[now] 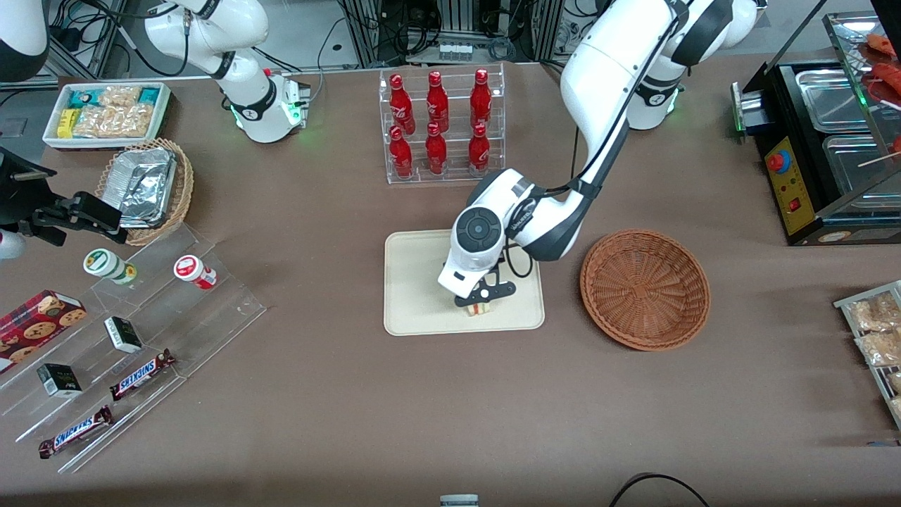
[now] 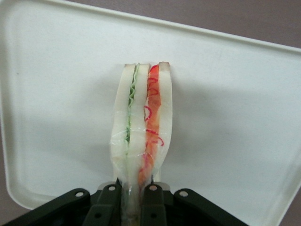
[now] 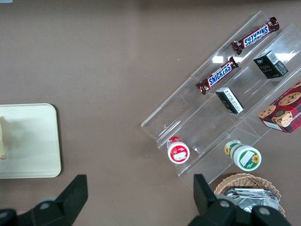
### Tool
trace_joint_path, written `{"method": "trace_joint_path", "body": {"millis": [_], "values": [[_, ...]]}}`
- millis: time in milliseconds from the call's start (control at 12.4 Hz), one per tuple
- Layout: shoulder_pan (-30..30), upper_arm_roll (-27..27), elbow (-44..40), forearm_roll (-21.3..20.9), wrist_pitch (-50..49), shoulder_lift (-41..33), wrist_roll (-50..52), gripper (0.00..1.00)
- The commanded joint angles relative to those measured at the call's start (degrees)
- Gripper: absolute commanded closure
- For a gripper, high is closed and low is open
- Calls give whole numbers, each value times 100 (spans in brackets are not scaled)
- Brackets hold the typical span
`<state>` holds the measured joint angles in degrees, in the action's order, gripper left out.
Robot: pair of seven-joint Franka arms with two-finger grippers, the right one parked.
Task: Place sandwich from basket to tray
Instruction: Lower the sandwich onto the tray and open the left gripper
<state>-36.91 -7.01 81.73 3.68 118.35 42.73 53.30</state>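
The black two-finger end effector [image 1: 483, 304] is clamped on the clear-wrapped triangular white-bread sandwich [image 2: 141, 125], holding it upright above the flat cream-beige rectangular plastic tray [image 1: 415, 282]. The round reddish-brown woven wicker basket [image 1: 645, 289] sits beside the tray on the brown surface [image 1: 338, 408].

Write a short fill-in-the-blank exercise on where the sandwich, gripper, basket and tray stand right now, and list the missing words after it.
1. The gripper is shut on the ____, which is held on edge.
2. The sandwich is over the cream-beige ____, not the wicker bowl.
3. The reddish-brown basket beside the tray holds ____.
4. The rack of six red ____ stands farther from the front camera than the tray.

Missing words: sandwich; tray; nothing; bottles
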Motion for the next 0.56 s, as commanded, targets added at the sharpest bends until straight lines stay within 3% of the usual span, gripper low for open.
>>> {"method": "trace_joint_path", "body": {"millis": [0,321,402,482], "values": [[-54,-63,-201,62,-4,69,242,92],[-54,-99,-148,124,57,104,233,89],[-45,-99,-148,124,74,121,207,84],[-45,-99,-148,132,75,165,207,64]]}}
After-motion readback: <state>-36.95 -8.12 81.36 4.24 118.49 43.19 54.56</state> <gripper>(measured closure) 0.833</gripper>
